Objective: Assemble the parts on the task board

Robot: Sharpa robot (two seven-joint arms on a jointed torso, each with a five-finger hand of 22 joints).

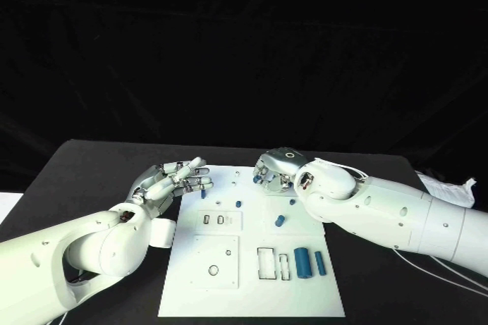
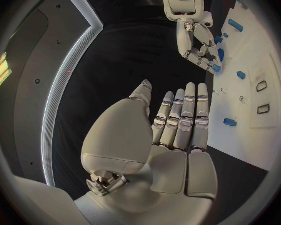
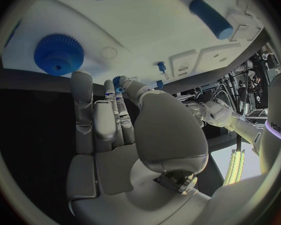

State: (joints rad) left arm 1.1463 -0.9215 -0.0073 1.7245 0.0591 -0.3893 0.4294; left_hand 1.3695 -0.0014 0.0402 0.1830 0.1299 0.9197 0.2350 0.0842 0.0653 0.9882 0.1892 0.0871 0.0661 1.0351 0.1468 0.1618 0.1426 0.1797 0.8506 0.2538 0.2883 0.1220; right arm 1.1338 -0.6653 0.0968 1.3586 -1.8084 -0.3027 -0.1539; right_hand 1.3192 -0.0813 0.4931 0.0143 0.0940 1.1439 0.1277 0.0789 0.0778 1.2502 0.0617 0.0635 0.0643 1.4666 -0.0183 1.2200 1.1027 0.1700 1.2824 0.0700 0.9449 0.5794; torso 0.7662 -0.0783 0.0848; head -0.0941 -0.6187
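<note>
My right hand [image 1: 276,171] is pinching a small blue gear [image 3: 119,81], light, rigid, best held by its toothed rim; my left hand [image 1: 173,180] is hovering open at the task board [image 1: 254,297]'s far-left corner.

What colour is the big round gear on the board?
Blue. The gear shows best in the right wrist view, lying on the white task board.

Small blue part [image 3: 118,81] half behind right hand [image 3: 125,135]

Two white arms with rounded glossy shells, small dark screw holes dotted along them, silver hands, left hand [image 1: 173,179], right hand [image 1: 276,171], thin white cables seen at right arm.
</note>
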